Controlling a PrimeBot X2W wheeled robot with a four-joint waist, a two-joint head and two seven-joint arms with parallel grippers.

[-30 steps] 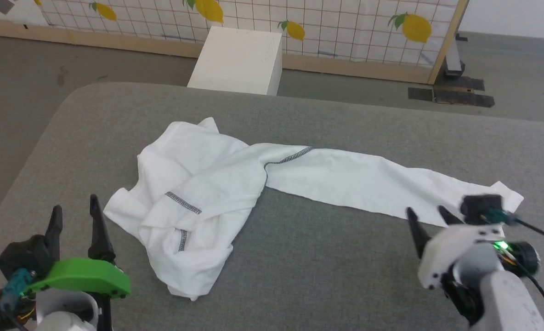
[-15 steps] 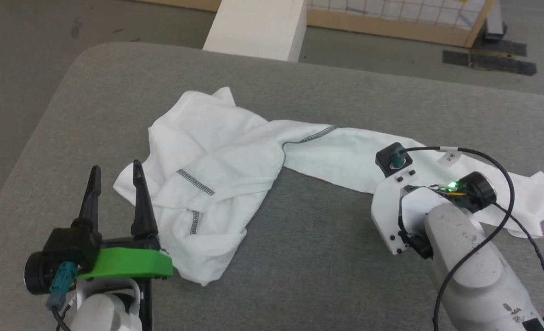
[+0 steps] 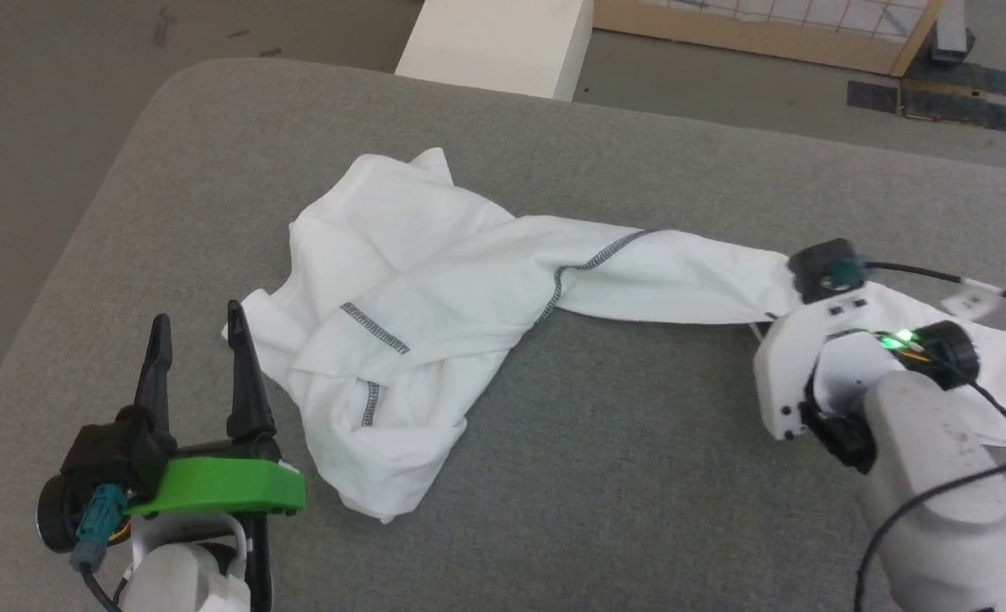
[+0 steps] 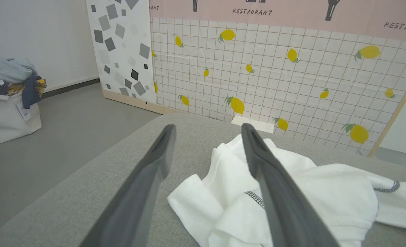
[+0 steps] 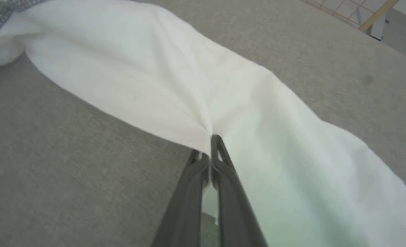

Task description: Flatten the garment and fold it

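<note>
The garment (image 3: 435,280), a white shirt with dark stitched seams, lies crumpled on the grey table (image 3: 639,476), one long part stretched out to the right. My right gripper (image 5: 210,145) is shut on that stretched part, pinching a gathered fold of the cloth (image 5: 148,79) near its near edge; in the head view its white wrist housing (image 3: 796,374) covers the fingers. My left gripper (image 3: 197,316) stands open just left of the bunched end, fingers pointing away from me, holding nothing. In the left wrist view the left gripper (image 4: 208,127) frames the garment's (image 4: 309,192) near corner.
A white box (image 3: 503,42) stands on the floor past the table's far edge. A lemon-patterned panel (image 4: 275,68) rises behind it. A bag piled with clothes (image 4: 7,99) sits on the floor far left. The table's rounded left corner (image 3: 163,93) is close to the garment.
The head camera has tilted down. My right gripper moved onto the stretched part of the garment and shut on it. My left gripper shifted slightly closer to the bunched end, still open.
</note>
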